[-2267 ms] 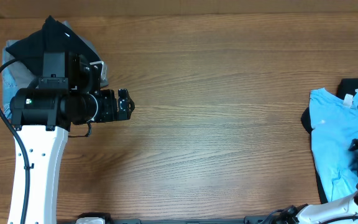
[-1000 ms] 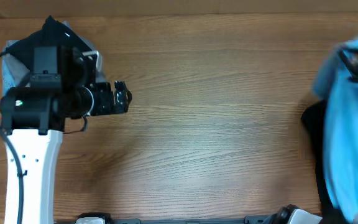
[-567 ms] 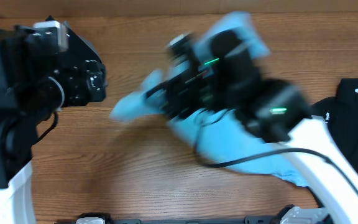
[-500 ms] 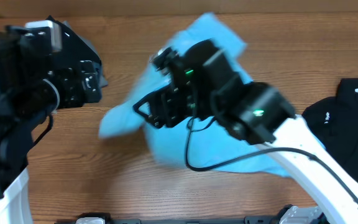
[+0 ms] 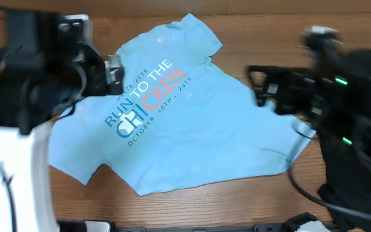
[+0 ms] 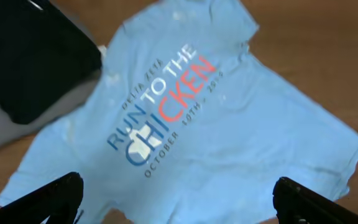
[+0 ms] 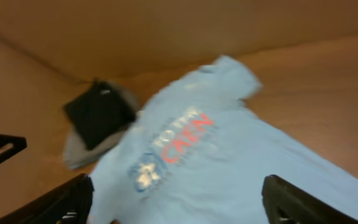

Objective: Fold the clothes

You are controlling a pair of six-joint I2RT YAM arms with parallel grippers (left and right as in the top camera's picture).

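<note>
Overhead, the sky-blue T-shirt (image 5: 192, 122) lies spread print-up across the middle of the wooden bench (image 5: 269, 32). The left fingers (image 6: 48, 199) and right fingers (image 7: 297, 199) each stand wide apart above it, holding nothing.

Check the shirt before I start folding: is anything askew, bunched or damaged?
The light-blue short-sleeve cotton T-shirt lies print side up but askew. It sits diagonal to the edges of the wooden table, so its printed lettering slants. One hem corner looks slightly rumpled. No tear or stain shows, though the pictures are blurred.
</note>
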